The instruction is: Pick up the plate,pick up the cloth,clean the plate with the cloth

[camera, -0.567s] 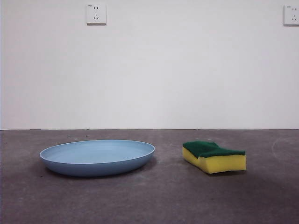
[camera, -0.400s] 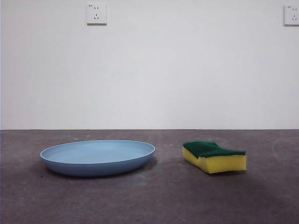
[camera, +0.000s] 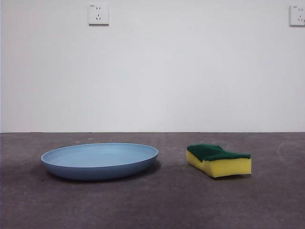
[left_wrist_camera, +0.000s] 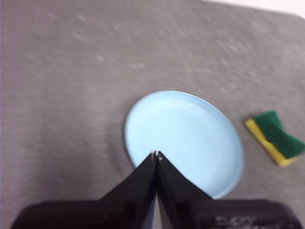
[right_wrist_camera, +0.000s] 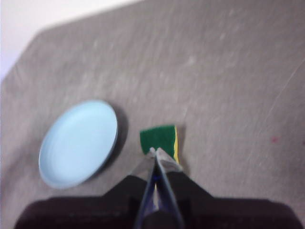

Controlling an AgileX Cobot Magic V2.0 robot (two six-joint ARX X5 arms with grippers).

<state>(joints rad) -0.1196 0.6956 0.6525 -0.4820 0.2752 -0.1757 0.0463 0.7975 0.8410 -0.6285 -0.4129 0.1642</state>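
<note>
Plate (camera: 99, 161) and cloth (camera: 218, 160) lie untouched; left end effector (left_wrist_camera: 156, 154) and right end effector (right_wrist_camera: 153, 151) hover clenched, empty.

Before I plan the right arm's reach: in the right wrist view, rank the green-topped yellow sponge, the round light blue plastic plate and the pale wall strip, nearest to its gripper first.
1. Green-topped yellow sponge, just beyond the right gripper tips.
2. Round light blue plastic plate, beside the sponge, apart.
3. Pale wall strip, beyond the table's far edge.
</note>
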